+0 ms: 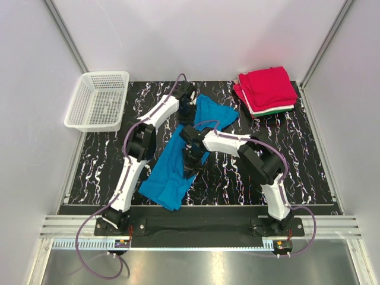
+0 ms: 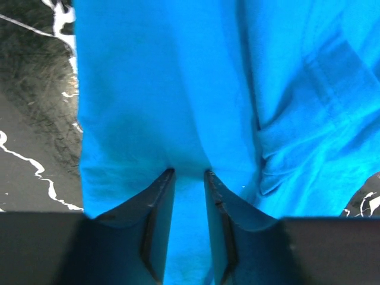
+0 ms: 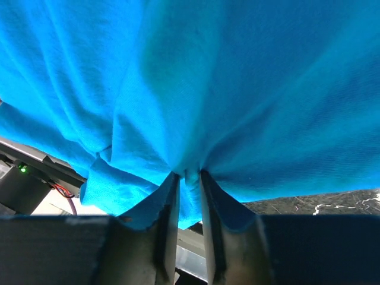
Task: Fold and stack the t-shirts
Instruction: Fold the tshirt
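My left gripper (image 2: 189,173) is closing on the blue shirt (image 1: 169,178) at the end nearest the basket (image 1: 95,75). My right gripper (image 3: 189,175) is closing on a bunched fold farther from the basket. The shirt lies crumpled on a diagonal, right of the basket, with its near corner reaching the near edge of the mat (image 1: 237,178). Open mat lies beyond the shirt. The stack (image 1: 267,89), red on top, sits well right of the basket, level with it. The mat is black with white veins, and pale walls (image 1: 178,35) enclose it.

Blue t-shirt (image 1: 167,177); red-topped stack (image 1: 270,89); black white-veined table (image 1: 309,172); white basket (image 1: 105,74).
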`<state>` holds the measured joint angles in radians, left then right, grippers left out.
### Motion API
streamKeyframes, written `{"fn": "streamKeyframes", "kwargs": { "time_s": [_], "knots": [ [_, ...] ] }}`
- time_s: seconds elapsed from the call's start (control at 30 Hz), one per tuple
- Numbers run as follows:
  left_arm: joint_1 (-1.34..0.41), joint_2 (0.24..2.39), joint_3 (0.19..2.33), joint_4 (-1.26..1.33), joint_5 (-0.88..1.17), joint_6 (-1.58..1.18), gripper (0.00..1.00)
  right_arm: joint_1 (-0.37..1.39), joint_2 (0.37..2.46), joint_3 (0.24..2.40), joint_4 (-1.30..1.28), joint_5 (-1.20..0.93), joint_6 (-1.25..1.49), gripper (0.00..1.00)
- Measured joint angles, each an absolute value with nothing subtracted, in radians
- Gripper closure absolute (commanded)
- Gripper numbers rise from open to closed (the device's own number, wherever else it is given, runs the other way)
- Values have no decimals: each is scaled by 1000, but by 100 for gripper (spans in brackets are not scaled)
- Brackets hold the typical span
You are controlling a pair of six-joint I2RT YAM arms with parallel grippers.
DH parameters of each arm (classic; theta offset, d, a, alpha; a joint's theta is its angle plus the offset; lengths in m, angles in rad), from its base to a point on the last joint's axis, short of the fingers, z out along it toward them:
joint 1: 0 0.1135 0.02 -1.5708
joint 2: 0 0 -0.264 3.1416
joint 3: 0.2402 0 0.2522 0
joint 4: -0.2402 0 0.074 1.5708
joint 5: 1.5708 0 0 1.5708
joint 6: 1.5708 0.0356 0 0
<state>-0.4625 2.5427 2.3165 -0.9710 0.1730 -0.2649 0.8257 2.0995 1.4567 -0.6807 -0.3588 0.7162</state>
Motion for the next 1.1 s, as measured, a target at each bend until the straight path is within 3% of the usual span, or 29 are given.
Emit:
{"fn": "streamKeyframes", "kwargs": {
  "time_s": [0.13, 0.5, 1.1],
  "knots": [
    [-447, 2543, 2316, -978, 172, -282, 99, 826, 2106, 1465, -693, -356, 716, 82],
    [-418, 2569, 2363, -1031, 210, -336, 100, 825, 2105, 1467, -752, -345, 724, 86],
    [-366, 2574, 2373, -1069, 214, -399, 100, 713, 2103, 1464, -907, -336, 702, 78]
  ]
}}
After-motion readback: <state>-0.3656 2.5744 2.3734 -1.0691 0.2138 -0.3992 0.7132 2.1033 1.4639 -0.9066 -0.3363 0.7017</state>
